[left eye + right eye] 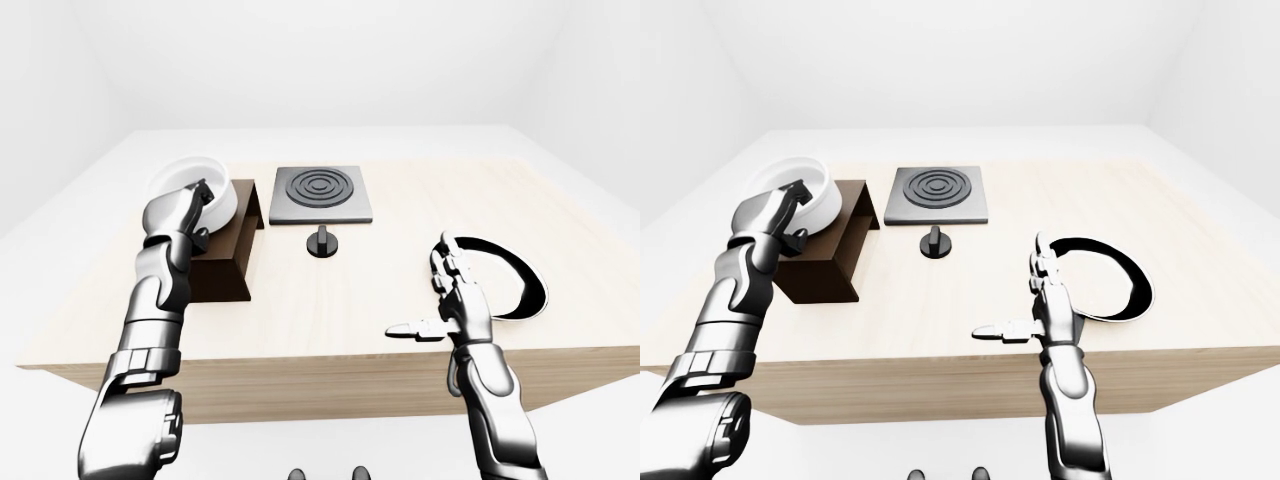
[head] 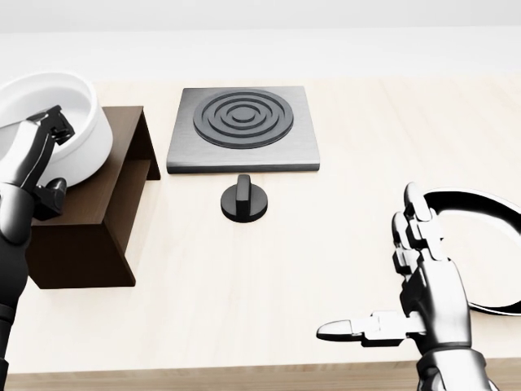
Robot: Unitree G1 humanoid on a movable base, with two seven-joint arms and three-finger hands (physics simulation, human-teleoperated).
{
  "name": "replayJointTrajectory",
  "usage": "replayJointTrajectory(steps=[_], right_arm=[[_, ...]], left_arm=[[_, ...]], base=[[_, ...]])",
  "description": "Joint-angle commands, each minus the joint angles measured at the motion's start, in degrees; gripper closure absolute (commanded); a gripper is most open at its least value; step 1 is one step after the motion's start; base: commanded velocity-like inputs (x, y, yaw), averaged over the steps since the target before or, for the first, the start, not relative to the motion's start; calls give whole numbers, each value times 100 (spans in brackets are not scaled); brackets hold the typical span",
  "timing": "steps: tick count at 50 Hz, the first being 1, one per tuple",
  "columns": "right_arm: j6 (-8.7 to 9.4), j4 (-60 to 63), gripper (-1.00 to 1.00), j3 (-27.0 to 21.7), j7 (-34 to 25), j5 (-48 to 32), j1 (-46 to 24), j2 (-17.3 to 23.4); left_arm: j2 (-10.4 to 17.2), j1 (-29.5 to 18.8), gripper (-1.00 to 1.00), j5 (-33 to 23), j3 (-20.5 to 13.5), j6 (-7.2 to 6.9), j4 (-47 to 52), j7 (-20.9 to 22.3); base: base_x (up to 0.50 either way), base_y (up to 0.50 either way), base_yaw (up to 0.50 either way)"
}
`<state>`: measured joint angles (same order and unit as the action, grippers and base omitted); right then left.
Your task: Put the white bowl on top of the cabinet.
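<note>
The white bowl point(image 2: 81, 130) is at the left of the head view, over the top of the dark brown cabinet point(image 2: 89, 236), tilted a little. My left hand point(image 2: 42, 159) is shut on the bowl's near rim, with one finger over the rim and the others under it. I cannot tell whether the bowl rests on the cabinet top or hangs just above it. My right hand point(image 2: 374, 273) is open and empty, with its thumb pointing left, above the table at the lower right.
A dark square hob plate with rings point(image 2: 244, 130) lies right of the cabinet, with a black knob point(image 2: 244, 199) below it. A white plate with a black rim point(image 2: 488, 204) lies just right of my right hand. The wooden table's near edge point(image 1: 320, 365) runs along the bottom.
</note>
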<state>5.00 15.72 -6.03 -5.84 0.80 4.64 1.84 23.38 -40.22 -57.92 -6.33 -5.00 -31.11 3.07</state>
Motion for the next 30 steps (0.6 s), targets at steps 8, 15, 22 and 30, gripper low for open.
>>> replayJointTrajectory(steps=[8,15,22,30], right_arm=[[0,-28,-100,26,0,-22,9,-2],[0,-62,-100,33,4,-31,-10,-2],[0,-1,-100,30,-9,-20,8,0],[0,-1,-100,20,-14,-18,-5,1]], left_arm=[[19,-150,100,13,-40,0,-166,-470],[-10,-263,100,192,-18,0,-425,-690],[-15,-398,100,342,43,0,-683,-847],[-8,-467,100,462,70,0,-861,-966]], base=[[0,0,0],[0,0,0],[0,0,0],[0,0,-1]])
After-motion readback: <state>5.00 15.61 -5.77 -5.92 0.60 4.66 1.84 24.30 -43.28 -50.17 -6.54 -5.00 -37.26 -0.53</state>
